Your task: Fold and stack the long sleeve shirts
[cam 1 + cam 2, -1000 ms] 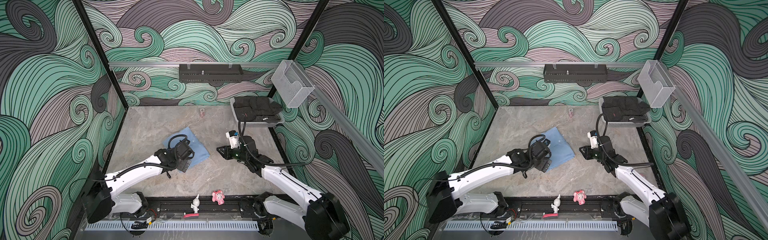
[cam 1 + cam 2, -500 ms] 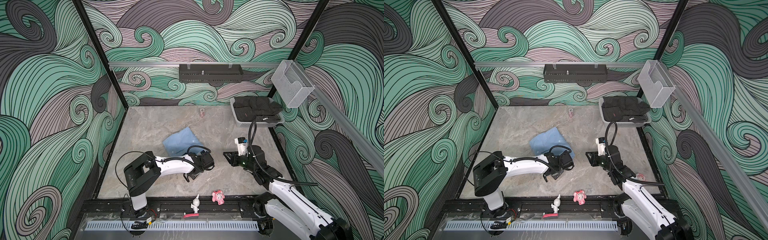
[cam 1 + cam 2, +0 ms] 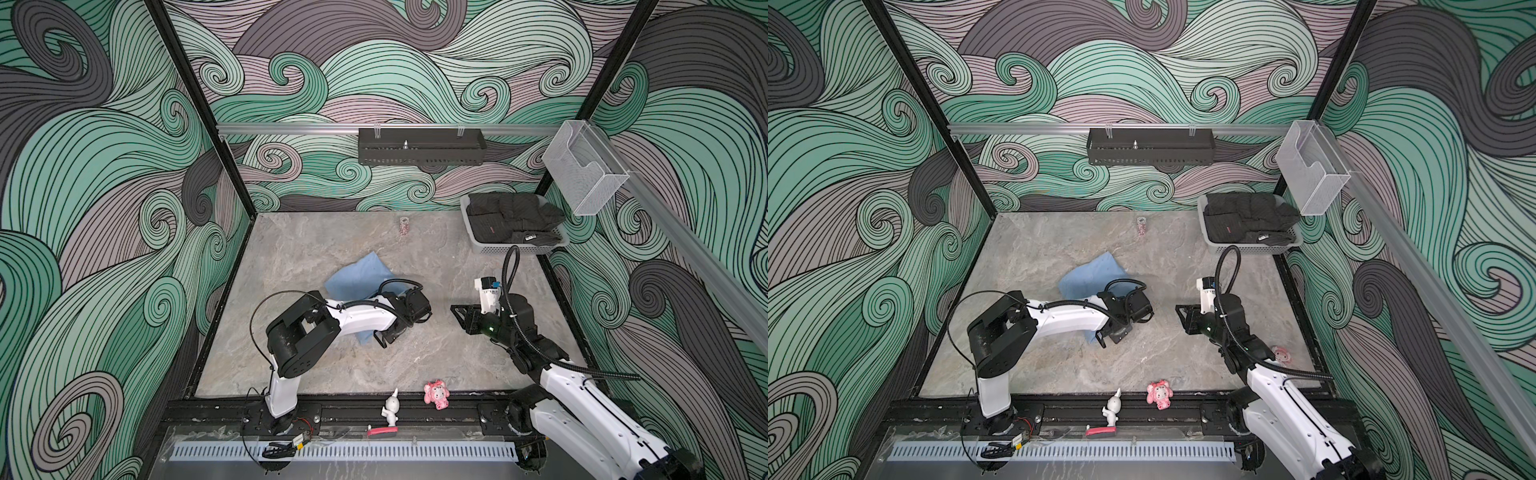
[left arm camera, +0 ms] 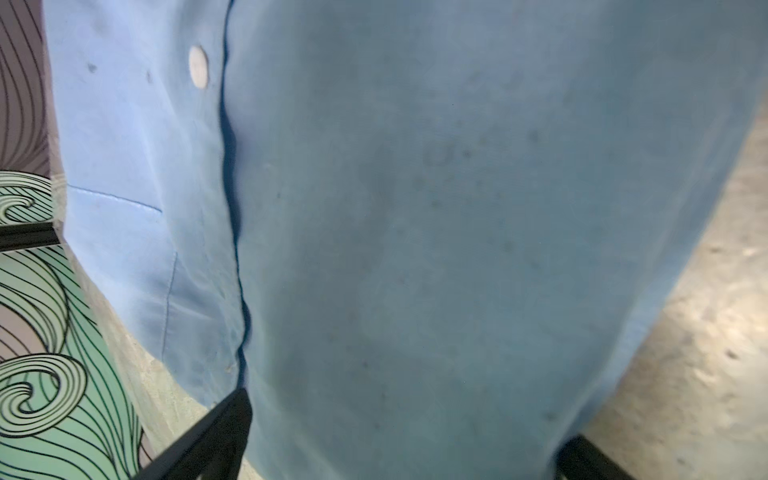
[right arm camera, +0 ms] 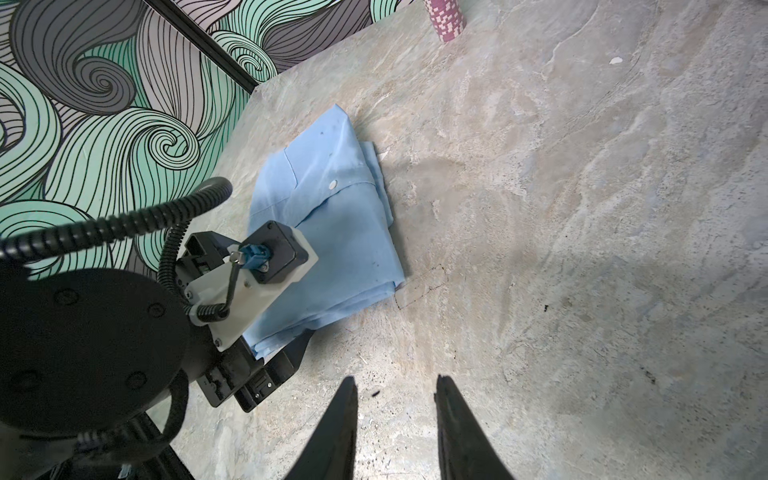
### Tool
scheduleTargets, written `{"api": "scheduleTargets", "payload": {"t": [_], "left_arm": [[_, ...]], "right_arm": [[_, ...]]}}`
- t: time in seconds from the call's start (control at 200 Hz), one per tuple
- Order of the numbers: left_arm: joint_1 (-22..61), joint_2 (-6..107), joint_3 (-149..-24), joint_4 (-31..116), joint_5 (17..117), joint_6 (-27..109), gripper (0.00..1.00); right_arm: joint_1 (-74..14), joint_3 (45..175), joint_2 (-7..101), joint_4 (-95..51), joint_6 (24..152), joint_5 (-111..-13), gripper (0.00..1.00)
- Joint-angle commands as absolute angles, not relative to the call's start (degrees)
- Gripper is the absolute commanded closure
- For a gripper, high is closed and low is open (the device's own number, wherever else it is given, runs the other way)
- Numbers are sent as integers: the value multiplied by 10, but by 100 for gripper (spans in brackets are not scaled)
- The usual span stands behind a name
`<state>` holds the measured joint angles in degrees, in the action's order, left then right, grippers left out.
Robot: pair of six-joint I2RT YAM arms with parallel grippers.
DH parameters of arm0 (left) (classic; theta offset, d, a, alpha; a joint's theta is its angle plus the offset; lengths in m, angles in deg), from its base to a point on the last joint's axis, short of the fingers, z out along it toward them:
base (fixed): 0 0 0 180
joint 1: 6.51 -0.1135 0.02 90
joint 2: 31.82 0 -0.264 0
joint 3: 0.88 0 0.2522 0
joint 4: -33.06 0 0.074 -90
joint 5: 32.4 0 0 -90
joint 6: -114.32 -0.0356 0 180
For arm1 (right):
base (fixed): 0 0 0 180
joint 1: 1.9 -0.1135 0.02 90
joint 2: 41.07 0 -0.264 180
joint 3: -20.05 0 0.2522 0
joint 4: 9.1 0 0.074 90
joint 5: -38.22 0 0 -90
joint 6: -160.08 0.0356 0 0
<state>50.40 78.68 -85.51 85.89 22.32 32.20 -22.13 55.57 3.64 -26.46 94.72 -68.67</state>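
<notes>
Left gripper (image 3: 384, 336) was found with jaws spread wide, the near end of the folded light-blue button-front shirt (image 3: 359, 276) lying between them. Shirt lay flat near the middle of the grey table (image 3: 436, 266). Right gripper (image 5: 397, 399) hung apart, jaws partly parted, holding nothing

The table (image 3: 436, 257) is bare between the folded shirt (image 3: 357, 274) and the basket (image 3: 515, 250) in the far right corner (a small chip stack (image 3: 404, 225) stands near the far edge). The left arm (image 3: 361, 318) lies across the shirt's near side, barring that approach.
</notes>
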Motion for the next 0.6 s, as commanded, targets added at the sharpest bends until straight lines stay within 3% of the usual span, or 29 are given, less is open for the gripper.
{"api": "scheduleTargets", "payload": {"t": [0.0,0.26,0.59], "left_arm": [[496,838,-845,851,245,294,1],[426,884,-895,906,361,276,21],[387,962,-978,991,425,267,45]], "right_arm": [[-217,554,40,-253,948,-688,66],[-212,559,43,-253,947,-701,65],[-210,583,39,-267,955,-724,65]]}}
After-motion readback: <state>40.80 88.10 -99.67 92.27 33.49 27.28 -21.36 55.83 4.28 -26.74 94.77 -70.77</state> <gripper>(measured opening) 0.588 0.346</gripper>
